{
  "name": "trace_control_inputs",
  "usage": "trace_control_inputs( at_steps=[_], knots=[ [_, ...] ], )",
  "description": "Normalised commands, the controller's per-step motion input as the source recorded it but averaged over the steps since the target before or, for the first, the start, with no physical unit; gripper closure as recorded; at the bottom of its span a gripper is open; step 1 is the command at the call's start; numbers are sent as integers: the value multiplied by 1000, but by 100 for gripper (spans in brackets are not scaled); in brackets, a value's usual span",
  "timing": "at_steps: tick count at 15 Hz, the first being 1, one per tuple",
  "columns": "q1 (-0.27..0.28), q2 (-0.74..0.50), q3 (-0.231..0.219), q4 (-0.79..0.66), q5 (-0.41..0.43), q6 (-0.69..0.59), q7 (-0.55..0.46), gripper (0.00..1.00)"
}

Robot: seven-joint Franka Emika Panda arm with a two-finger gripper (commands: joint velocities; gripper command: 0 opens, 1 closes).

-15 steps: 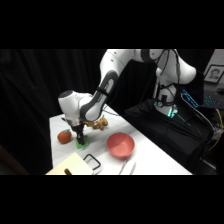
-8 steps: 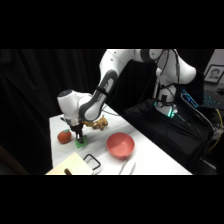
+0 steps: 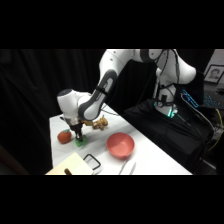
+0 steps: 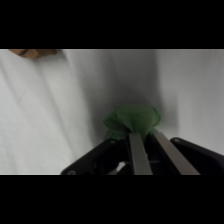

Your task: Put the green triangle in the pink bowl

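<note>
We are pinching the green triangle [image 4: 132,119] in narrow gripper [image 3: 78,137] fingers for lifting; the pink bowl [image 3: 120,144] is waiting at four o'clock.

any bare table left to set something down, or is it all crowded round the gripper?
Crowded at the far-left end: the gripper sits on the green triangle, with the red fruit and a tan toy close beside it. Bare patches: between the triangle and the pink bowl, and the table's right side beyond the bowl.
</note>
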Motion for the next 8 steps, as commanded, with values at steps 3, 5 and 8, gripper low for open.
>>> trace_control_inputs(
  at_steps=[3,5,8],
  knots=[
    [-57,-272,14,-145,79,-19,-182,95],
    [-47,-394,15,-266,74,-39,-187,95],
    [-7,-507,-6,-430,50,-53,-145,95]
  ],
)
